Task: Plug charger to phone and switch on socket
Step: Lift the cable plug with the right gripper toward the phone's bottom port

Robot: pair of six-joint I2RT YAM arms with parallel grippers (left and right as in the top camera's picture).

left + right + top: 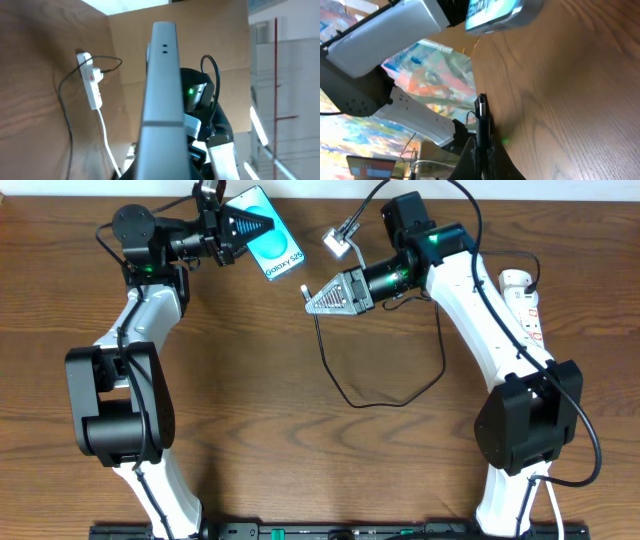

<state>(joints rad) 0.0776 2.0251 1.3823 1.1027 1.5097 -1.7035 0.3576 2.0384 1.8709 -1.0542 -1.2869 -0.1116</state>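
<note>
My left gripper is shut on the phone and holds it tilted off the table at the back, teal screen up. In the left wrist view the phone shows edge-on between the jaws. My right gripper is shut on the charger's black plug tip, a short way right of and below the phone. In the right wrist view the plug tip sticks up from the jaws, with the phone above it and apart. The charger cable loops over the table. The socket lies at the far right.
The socket and its white cord show in the left wrist view, with the right arm behind the phone. The left arm's white link fills the upper left of the right wrist view. The wooden table lies under both arms.
</note>
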